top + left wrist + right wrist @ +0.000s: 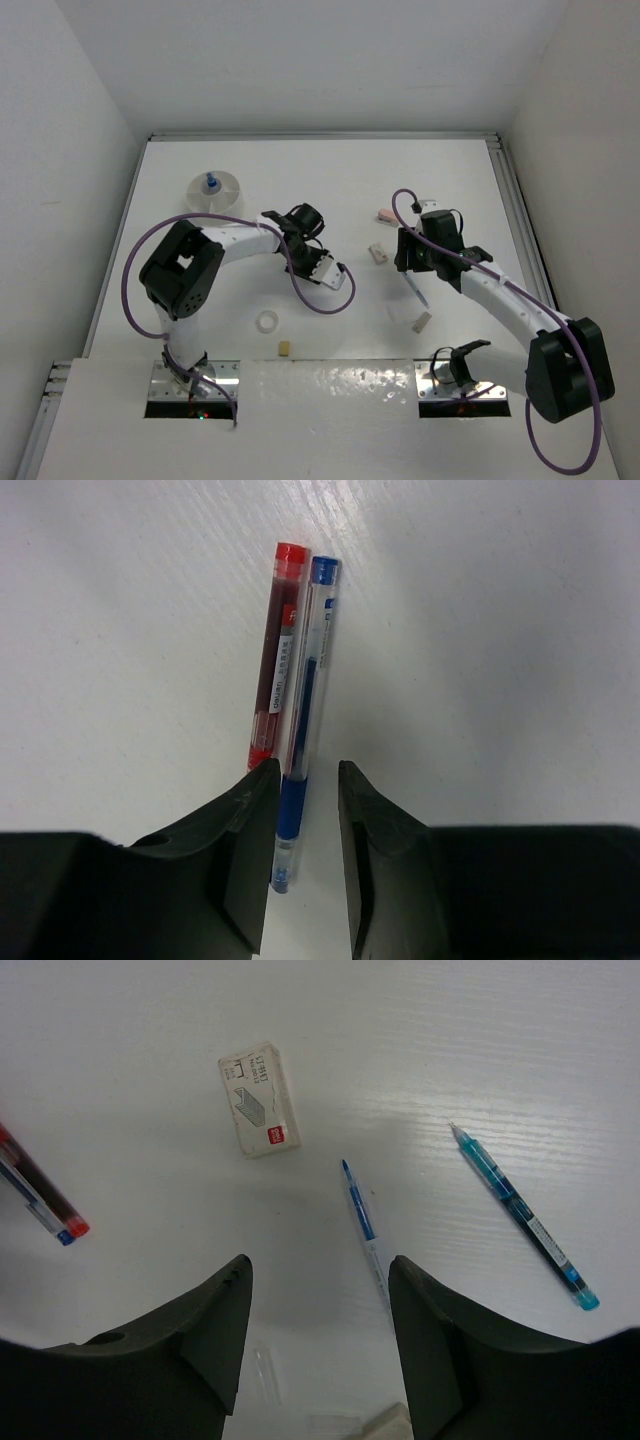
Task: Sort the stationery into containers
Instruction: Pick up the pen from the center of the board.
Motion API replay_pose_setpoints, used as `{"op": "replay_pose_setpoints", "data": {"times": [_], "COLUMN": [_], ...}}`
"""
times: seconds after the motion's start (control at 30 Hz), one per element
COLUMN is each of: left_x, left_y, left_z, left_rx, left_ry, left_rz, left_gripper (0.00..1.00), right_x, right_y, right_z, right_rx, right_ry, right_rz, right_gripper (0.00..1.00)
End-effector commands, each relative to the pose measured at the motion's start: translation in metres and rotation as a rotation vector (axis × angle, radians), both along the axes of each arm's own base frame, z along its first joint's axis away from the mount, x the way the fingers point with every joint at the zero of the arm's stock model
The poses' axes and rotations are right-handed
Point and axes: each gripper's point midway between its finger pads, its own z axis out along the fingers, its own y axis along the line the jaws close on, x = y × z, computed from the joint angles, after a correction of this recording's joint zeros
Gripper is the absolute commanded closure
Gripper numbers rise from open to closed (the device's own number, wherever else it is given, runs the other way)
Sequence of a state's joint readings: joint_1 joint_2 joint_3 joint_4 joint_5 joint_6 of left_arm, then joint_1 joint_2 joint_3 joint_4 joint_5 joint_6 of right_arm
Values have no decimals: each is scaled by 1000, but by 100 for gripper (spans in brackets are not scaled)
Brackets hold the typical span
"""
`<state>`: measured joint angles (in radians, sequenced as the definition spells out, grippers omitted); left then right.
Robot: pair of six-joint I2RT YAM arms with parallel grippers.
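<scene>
In the left wrist view a red pen (275, 650) and a blue pen (305, 710) lie side by side on the table. My left gripper (305, 770) is low over them and narrowly open. The blue pen's grip sits between the jaws, close to the left finger, and the red pen is just outside it. My right gripper (318, 1265) is open and empty above a thin blue pen (365, 1225). A teal pen (525, 1215) lies to its right. The white bowl (232, 192) at the far left holds the blue-capped bottle (211, 183).
A white staple box (258, 1100) lies ahead of the right gripper. A pink object (384, 215), a tan block (422, 321), a clear tape ring (266, 322) and a small tan block (285, 348) lie scattered about the table.
</scene>
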<state>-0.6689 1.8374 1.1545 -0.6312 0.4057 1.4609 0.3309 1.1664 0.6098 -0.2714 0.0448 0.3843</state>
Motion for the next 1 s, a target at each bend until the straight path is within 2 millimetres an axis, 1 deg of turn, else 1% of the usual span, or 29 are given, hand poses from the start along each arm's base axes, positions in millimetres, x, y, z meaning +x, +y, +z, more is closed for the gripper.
{"op": "replay_pose_setpoints", "data": {"times": [0.0, 0.17, 0.3, 0.4, 0.47, 0.5, 0.57, 0.6, 0.67, 0.7, 0.8, 0.9, 0.93, 0.97], "left_x": [-6, -3, -8, -7, -11, -17, -28, -31, -37, -39, -46, -54, -56, -54], "left_y": [-4, -5, -2, 0, 2, 8, 14, 25, 30, 36, 41, 41, 42, 38], "left_z": [-9, -12, -19, -23, -26, -28, -33, -35, -39, -38, -39, -41, -44, -43], "left_rx": [9, 26, 55, 73, 100, 134, 201, 272, 327, 355, 378, 385, 394, 391], "left_ry": [2, -24, -18, -16, -11, 2, -5, -10, -9, -2, 34, 85, 104, 108], "left_rz": [-27, -42, -54, -51, -87, -107, -223, -245, -274, -280, -294, -301, -302, -297], "left_gripper": [72, 72, 73, 72, 72, 72, 69, 68, 68, 68, 70, 76, 79, 81], "right_x": [8, 7, 3, 1, 0, 0, -1, -2, -2, -3, -2, -2, -2, -4], "right_y": [0, -4, -10, -11, -14, -14, -17, -18, -20, -22, -25, -28, -29, -30], "right_z": [11, 15, 13, 15, 16, 16, 18, 19, 20, 21, 27, 34, 35, 36], "right_rx": [-13, -35, -51, -54, -60, -63, -74, -78, -90, -95, -110, -127, -130, -134], "right_ry": [-41, -57, -55, -62, -65, -66, -71, -72, -78, -81, -102, -125, -130, -129], "right_rz": [9, 4, -11, -10, -15, -12, -11, -13, -8, -11, -8, -5, -3, -3], "right_gripper": [43, 43, 43, 42, 42, 42, 42, 42, 41, 41, 41, 40, 40, 40]}}
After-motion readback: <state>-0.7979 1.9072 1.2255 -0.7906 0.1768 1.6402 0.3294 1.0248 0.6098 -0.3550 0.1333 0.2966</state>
